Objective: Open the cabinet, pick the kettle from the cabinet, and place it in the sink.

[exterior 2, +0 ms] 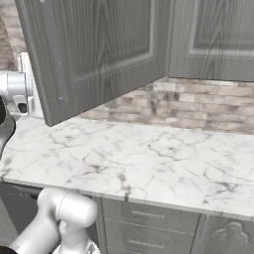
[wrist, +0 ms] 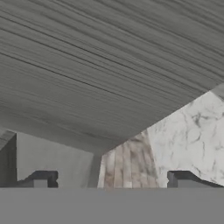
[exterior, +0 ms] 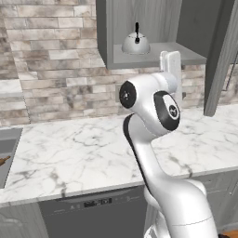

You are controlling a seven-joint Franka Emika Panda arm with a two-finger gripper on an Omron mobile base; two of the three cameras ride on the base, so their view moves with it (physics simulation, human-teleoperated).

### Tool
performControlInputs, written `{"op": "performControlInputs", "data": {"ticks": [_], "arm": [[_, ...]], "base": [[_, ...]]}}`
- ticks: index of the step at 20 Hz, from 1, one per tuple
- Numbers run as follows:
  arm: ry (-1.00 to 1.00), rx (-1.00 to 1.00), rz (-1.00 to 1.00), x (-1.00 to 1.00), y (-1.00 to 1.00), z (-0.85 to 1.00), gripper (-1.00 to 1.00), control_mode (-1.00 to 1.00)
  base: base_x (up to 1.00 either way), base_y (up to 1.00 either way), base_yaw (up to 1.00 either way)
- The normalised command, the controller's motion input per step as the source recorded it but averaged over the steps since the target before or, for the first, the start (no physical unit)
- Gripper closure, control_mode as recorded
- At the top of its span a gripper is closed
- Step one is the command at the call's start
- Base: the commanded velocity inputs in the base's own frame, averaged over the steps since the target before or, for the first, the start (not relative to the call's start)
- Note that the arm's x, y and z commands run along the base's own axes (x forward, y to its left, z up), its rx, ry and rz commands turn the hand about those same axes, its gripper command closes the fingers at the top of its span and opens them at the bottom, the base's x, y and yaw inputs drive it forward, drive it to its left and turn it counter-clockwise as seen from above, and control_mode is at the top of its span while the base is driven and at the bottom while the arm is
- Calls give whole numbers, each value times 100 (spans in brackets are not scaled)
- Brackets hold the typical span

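The cabinet (exterior: 153,56) on the wall stands open. Its door (exterior: 219,60) is swung out to the right and fills the upper left of the right base view as the door (exterior 2: 99,49). The kettle (exterior: 136,44), squat and silver-grey with a black arched handle, sits on the cabinet's grey shelf. My white hand (exterior: 170,69) is raised just below the shelf's front edge, right of the kettle and apart from it. My gripper (wrist: 113,180) is open with nothing between its fingertips (wrist: 41,179); wood grain looms close ahead. A corner of the sink (exterior: 7,148) shows at the far left.
White marble counter (exterior: 69,153) runs under the cabinet, backed by a brick wall (exterior: 51,69). A dark dishwasher front (exterior: 93,209) lies below it. Something brown (exterior: 3,161) lies in the sink. A second, closed cabinet door (exterior 2: 213,39) hangs to the right, with base drawers (exterior 2: 149,218) below.
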Motion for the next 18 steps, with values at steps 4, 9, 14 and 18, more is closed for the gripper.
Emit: {"op": "performControlInputs", "data": {"ticks": [4, 9, 14, 18], "arm": [[-5, 0, -17, 2, -4, 0, -100, -100], [-7, 0, -15, 0, -11, 0, -100, -100], [-6, 0, -12, -2, -25, 0, -100, -100], [-4, 0, -11, -20, -33, 0, -100, -100]], "base": [[0, 0, 0], [0, 0, 0], [0, 0, 0], [0, 0, 0]]}}
